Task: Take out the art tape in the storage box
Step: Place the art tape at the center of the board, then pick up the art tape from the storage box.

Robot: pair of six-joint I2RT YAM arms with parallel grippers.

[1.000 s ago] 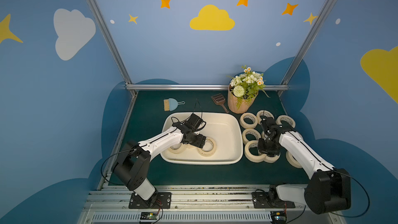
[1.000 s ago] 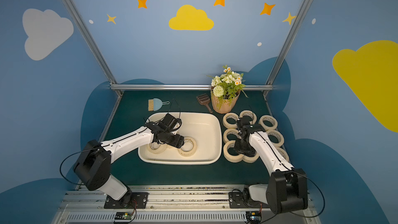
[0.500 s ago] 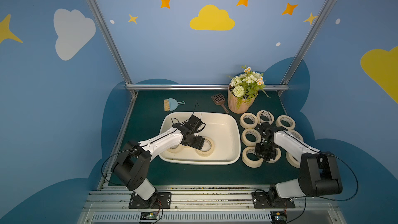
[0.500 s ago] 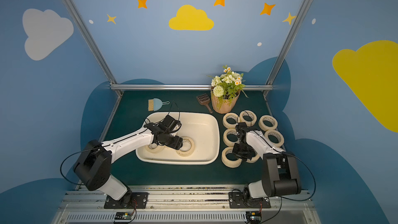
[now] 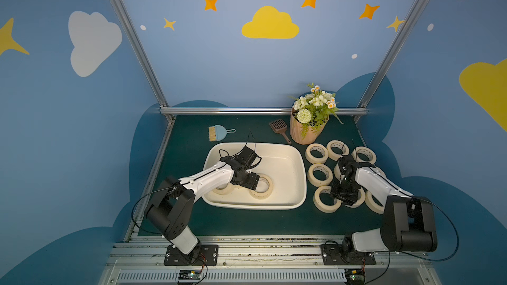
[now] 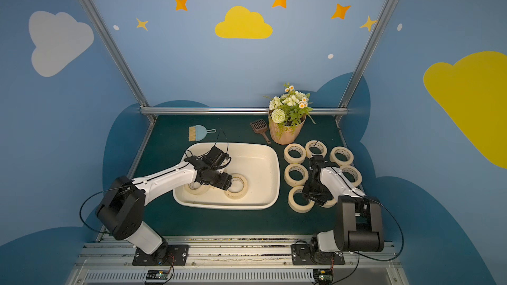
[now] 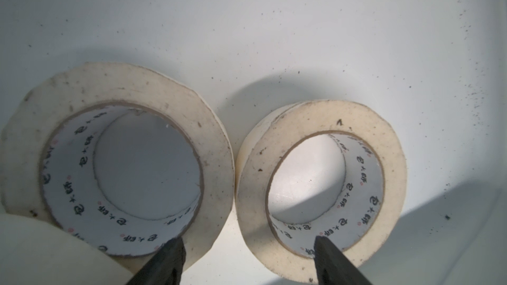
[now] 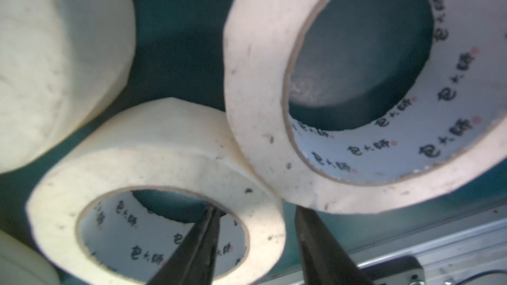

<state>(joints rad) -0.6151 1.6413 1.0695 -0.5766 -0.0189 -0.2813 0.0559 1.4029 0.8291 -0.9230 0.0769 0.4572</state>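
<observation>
**Two rolls of art tape (image 5: 269, 185) lie side by side in the storage box (image 5: 285, 165); the others lie flat on the green surface (image 5: 247, 223) to its right.**

The rolls look light and stiff: a paper ring on a card core, matte enough not to slip. The best hold is probably a pinch across the wall, with one finger down the core and one outside. The left gripper (image 7: 245, 242) hangs over the pair in the box with its jaws spread. Its fingertips sit above the two cores, so it straddles both neighbouring walls and holds nothing; it would likely need to shift over a single wall. The right gripper (image 8: 255, 212) is low over a roll (image 8: 153, 160) on the surface. Its jaws are parted, one finger in the core and one outside, with a gap either side of the wall, so nothing is pinched.
</observation>
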